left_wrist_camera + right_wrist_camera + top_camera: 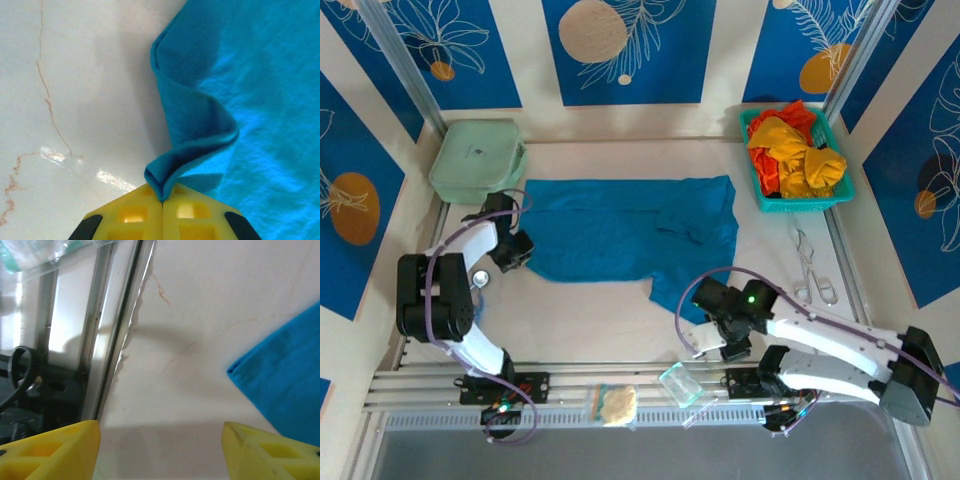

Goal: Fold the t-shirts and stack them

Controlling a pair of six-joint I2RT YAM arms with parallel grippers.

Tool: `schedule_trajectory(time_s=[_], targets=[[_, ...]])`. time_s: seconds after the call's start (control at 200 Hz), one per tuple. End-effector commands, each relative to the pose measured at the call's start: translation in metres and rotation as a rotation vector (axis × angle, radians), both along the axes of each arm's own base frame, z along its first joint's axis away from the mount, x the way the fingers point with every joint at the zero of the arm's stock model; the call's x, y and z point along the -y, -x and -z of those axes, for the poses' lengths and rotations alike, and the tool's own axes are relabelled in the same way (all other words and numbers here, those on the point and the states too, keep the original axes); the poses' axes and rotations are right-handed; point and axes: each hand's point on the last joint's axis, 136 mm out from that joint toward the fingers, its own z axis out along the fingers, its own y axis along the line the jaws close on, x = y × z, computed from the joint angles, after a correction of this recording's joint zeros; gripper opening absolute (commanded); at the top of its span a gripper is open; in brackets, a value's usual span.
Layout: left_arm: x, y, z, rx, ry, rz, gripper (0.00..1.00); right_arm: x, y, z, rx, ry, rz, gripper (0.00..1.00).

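A deep teal-blue cloth t-shirt lies spread flat across the middle of a pale marbled counter, with one lower flap reaching toward the near edge. At its left edge, the left arm's yellow fingers are pressed together, pinching a raised fold of the shirt's hem. The right arm's yellow fingers stand apart and empty over bare counter, near the shirt's lower right corner, by the metal rail at the counter's front. A pale green rounded zip case sits at the far left corner, just beyond the shirt. A teal plastic mesh basket at the far right holds crumpled yellow-orange and red t-shirts. Metal scissors lie right of the blue shirt. A clear plastic piece rests on the front rail.
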Motion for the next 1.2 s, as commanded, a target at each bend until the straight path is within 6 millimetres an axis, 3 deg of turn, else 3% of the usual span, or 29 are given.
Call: schedule_trajectory(time_s=[0.0, 0.115, 0.7, 0.876, 0.946, 1.061, 1.196], targets=[[0.003, -0.002, -0.014, 0.044, 0.005, 0.031, 0.0, -0.02, -0.016, 0.012, 0.034, -0.055, -0.047, 0.65], [0.003, 0.0, -0.021, 0.059, 0.0, 0.032, 0.0, -0.028, -0.028, 0.016, 0.051, -0.092, -0.033, 0.63], [0.006, 0.002, -0.036, 0.129, 0.013, 0.052, 0.0, -0.025, -0.058, 0.045, -0.023, 0.009, 0.107, 0.48], [0.008, 0.001, -0.038, 0.137, 0.025, 0.059, 0.0, -0.03, -0.063, 0.05, -0.019, 0.026, 0.145, 0.29], [0.009, 0.002, -0.037, 0.135, 0.025, 0.062, 0.0, -0.025, -0.063, 0.046, -0.006, 0.039, 0.156, 0.0], [0.009, 0.006, -0.036, 0.127, 0.03, 0.063, 0.0, -0.011, -0.059, 0.036, 0.026, 0.056, 0.166, 0.0], [0.011, 0.019, -0.032, 0.101, 0.037, 0.065, 0.0, 0.007, -0.044, 0.01, 0.061, 0.054, 0.2, 0.0]])
